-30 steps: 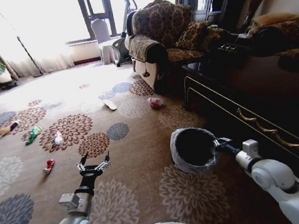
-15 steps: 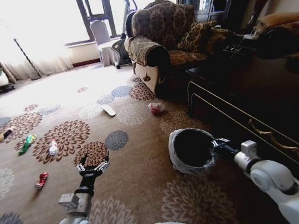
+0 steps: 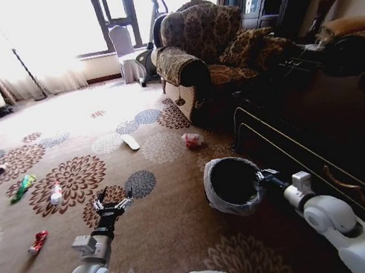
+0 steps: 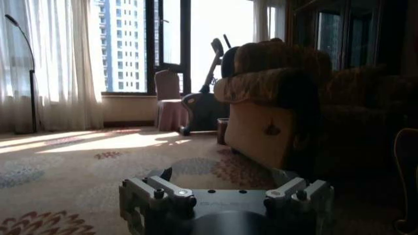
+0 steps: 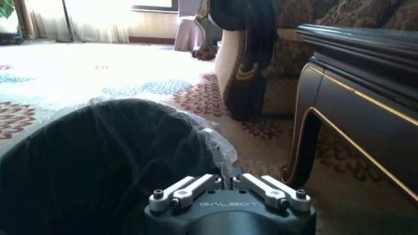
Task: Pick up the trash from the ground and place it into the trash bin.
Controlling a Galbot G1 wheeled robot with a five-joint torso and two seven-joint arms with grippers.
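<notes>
Gripping the liner at the rim of the trash bin [image 3: 233, 185], the right hand [image 3: 263, 178] is closed. The left hand [image 3: 113, 203] hovers empty, fingers spread, above the carpet [image 3: 176, 233]. Trash [image 3: 37, 241] lies scattered well left.

Harsh window [image 3: 49, 26] backlight, blown-out glare; dark cabinet [image 3: 318, 123] side, fisheye edges.

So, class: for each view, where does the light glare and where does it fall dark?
Head view: window blown out white, cabinet in deep shadow. Left wrist view: bright window backlights the armchair into silhouette. Right wrist view: sunlit carpet washed out, trash bin interior dark.
</notes>
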